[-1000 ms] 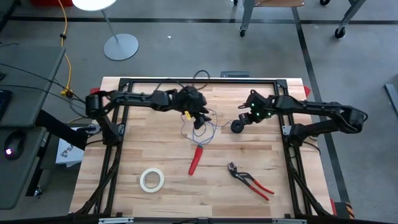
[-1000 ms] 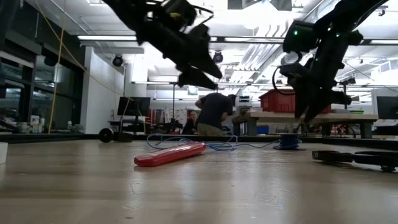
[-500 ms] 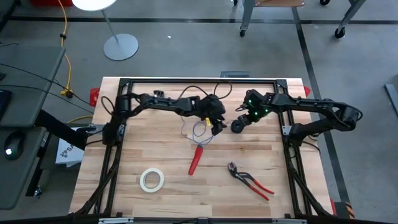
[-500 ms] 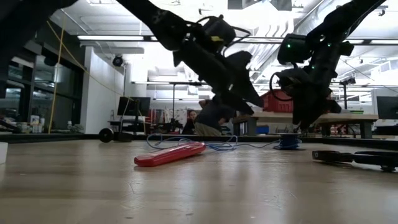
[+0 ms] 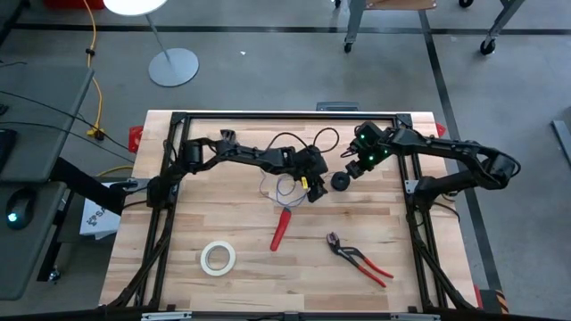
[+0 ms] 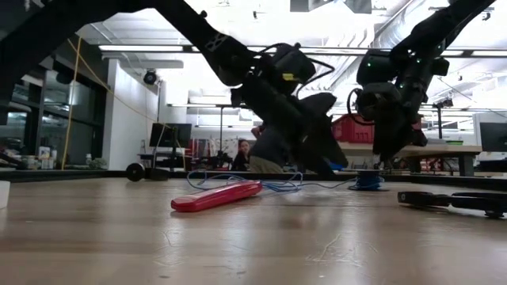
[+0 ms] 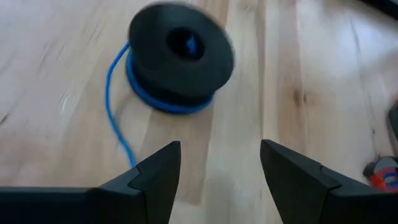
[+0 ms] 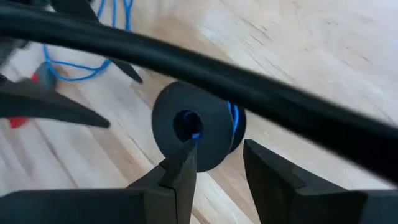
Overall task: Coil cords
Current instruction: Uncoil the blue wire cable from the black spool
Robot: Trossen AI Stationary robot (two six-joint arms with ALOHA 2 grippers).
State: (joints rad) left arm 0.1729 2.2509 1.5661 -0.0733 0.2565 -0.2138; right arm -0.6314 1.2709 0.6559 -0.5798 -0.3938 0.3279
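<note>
Left gripper: the left gripper [image 7: 219,163] has its fingers spread wide with nothing between them. It sits low over the wooden table [image 5: 223,214] and points at the spool just ahead of it.

Right gripper: the right gripper [image 8: 217,163] hovers right over the same spool from the other side, fingers partly apart. One fingertip lines up with the spool's centre hole in the wrist view, but I cannot tell whether it touches. It holds nothing that I can see.

Spool: a small black round spool [image 7: 180,53] lies flat on the table between the two grippers. A few turns of blue wire show under its top flange.

Cord: the thin blue wire [image 7: 115,99] leaves the spool's side nearest the left gripper. It trails off in loose loops [image 5: 285,187] that lie on the table beside and behind that gripper.

Step in hand, as I judge it: steady the spool and wind the slack onto it.

How to do it well: one gripper should pin the spool so it cannot skid. The other should pinch the wire close to the spool and feed short lengths under light tension, so the loops do not knot.

Nearby: a red-handled tool [image 5: 280,228] lies on the table close to the loops and could catch the trailing wire.

Containers: none in view; only the spool holds anything, a little wound wire.
</note>
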